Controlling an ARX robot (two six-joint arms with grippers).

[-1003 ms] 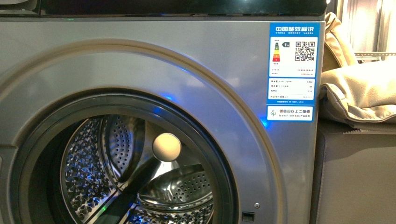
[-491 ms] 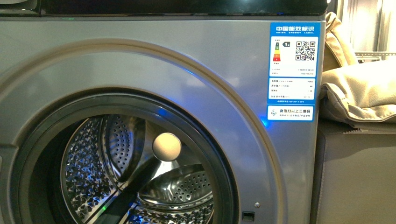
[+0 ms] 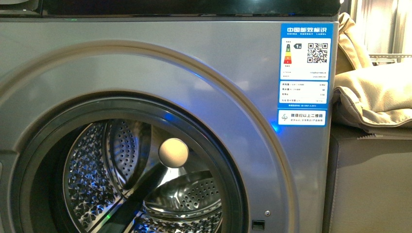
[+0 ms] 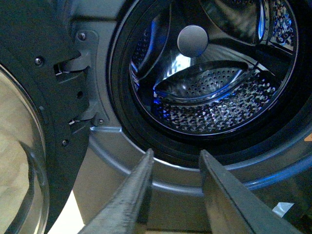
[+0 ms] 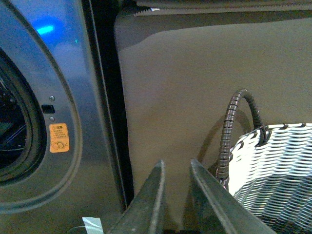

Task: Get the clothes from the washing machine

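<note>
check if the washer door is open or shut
Open. In the left wrist view the glass door is swung aside on its hinge, leaving the perforated drum of the washing machine exposed.

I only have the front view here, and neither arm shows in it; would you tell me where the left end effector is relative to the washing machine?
Observer: The left end effector is open and empty. It is outside the washing machine, in front of the opening, pointing toward the drum.
Operator: Thank you. Is the door out of the way?
Observer: Yes, the door stands open on its hinge side, clear of the opening.
Operator: And the right arm?
Observer: The right end effector is open, holds nothing, and is close to a white woven basket off the machine's side.
</note>
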